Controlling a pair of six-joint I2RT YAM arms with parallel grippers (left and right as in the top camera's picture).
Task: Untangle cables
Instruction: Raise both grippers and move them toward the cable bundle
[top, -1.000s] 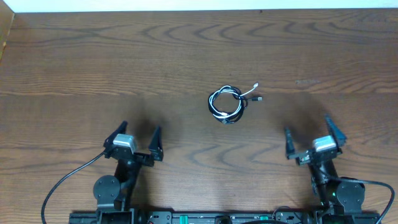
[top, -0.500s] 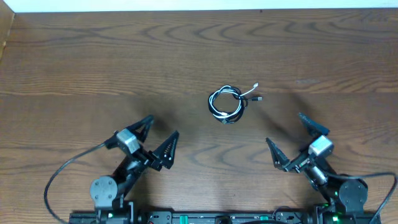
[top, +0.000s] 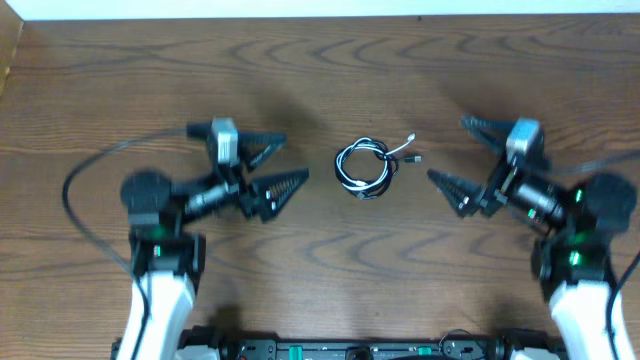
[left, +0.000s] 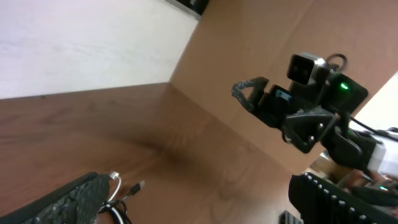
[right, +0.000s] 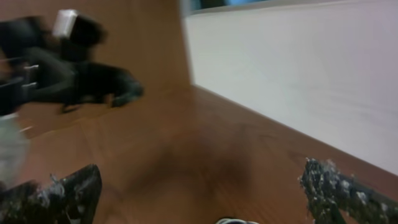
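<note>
While two coiled cables, white and black, are lying centre-frame, left gripper and right gripper are hovering, jaws spread.

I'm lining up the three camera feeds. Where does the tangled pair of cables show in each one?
Overhead: the cables lie near the picture's centre.
Left wrist: bottom left corner, plug ends pointing up.
Right wrist: a blurred sliver at the bottom edge, probably them.
Shared landmark: the white wall, top strip overhead, upper left for left wrist, right side for right wrist.
</note>
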